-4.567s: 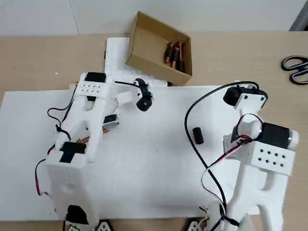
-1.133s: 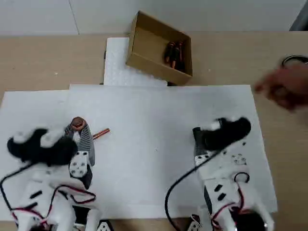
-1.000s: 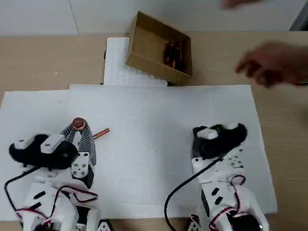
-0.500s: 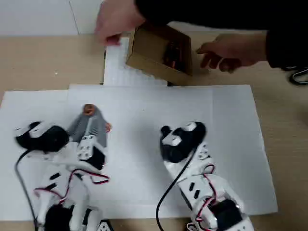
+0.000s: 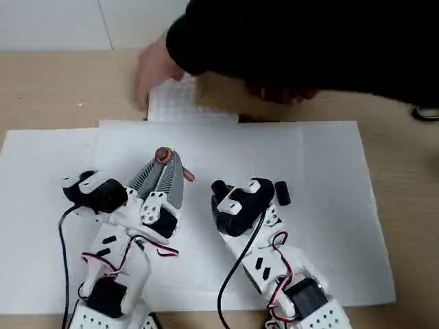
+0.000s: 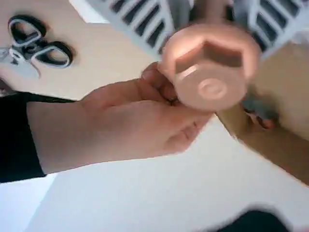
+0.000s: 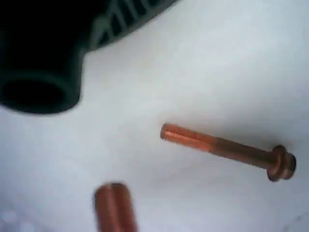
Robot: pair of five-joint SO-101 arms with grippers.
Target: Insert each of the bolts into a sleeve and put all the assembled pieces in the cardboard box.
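My left gripper (image 5: 163, 159) is shut on a copper bolt (image 5: 163, 155), head up, at mid-table. The left wrist view has that bolt's head (image 6: 210, 67) between the ribbed fingers (image 6: 140, 21), with a person's hands (image 6: 145, 125) behind it. A loose bolt (image 5: 186, 175) lies on the white foam, seen in the right wrist view. My right gripper (image 5: 223, 199) sits beside it. A black tube-like shape (image 7: 38, 92) sits close to the right wrist lens. A black sleeve (image 5: 281, 192) lies right of the right arm. The person's arms (image 5: 302, 48) cover the cardboard box.
White foam sheet (image 5: 329, 164) covers most of the wooden table (image 5: 55, 82). Scissors (image 5: 425, 113) lie at the far right edge, also seen as scissors (image 6: 36, 50) in the left wrist view. A second bolt end (image 7: 113, 208) shows in the right wrist view.
Both arms swung in toward the table's middle, the left gripper carrying its bolt up and right. The person's arms moved in over the cardboard box and now hide it.
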